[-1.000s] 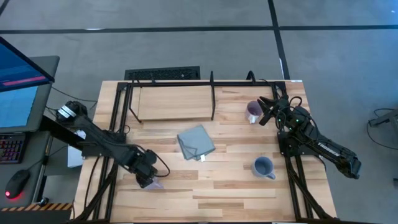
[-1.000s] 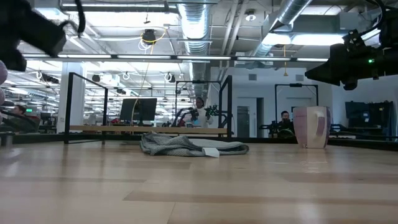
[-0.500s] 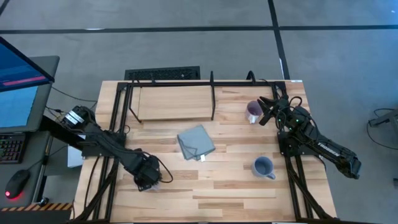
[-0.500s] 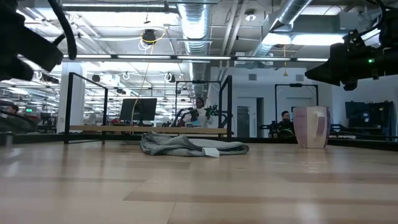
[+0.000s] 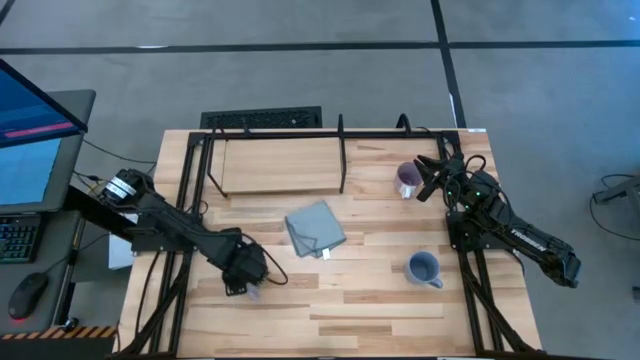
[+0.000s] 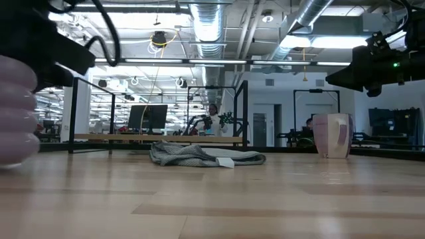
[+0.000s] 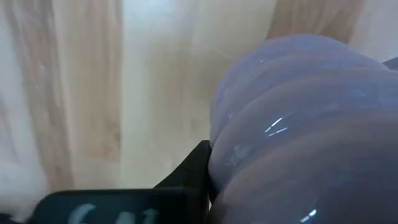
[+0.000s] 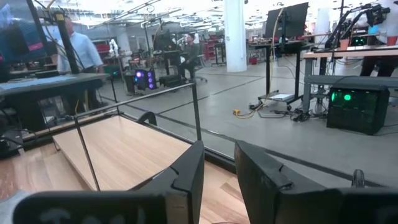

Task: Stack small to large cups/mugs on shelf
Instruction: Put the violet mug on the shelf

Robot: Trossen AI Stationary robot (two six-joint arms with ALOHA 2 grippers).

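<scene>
My left gripper (image 5: 246, 275) is near the table's front left, shut on the light purple ribbed mug (image 7: 298, 124). The mug also shows large at the left of the low view (image 6: 14, 109). In the high view the gripper hides most of it. My right gripper (image 5: 426, 178) is open and empty, hovering just right of and above the darker purple mug (image 5: 406, 180), which stands upright on the table (image 6: 332, 135). The blue-grey mug (image 5: 423, 268) stands at the near right. The shelf (image 5: 280, 165) with its black divider (image 5: 342, 155) is at the far side. My left gripper has the light purple mug's ribbed outer wall (image 7: 227, 155) against one dark finger (image 7: 196, 171). The mug hides the other finger. The gripper comes at the mug from above. I cannot tell whether the mug's base is clear of the table.
A folded grey-blue cloth (image 5: 315, 228) lies mid-table, between the left gripper and the shelf. Black frame rods run along the table's left (image 5: 185, 190) and right (image 5: 470, 270) sides. Bare wood lies along the near edge (image 5: 340, 320).
My left gripper has gone toward the table's far edge and slightly toward the right edge, and has shut on the light purple mug. The mug now shows large at the left of the low view.
</scene>
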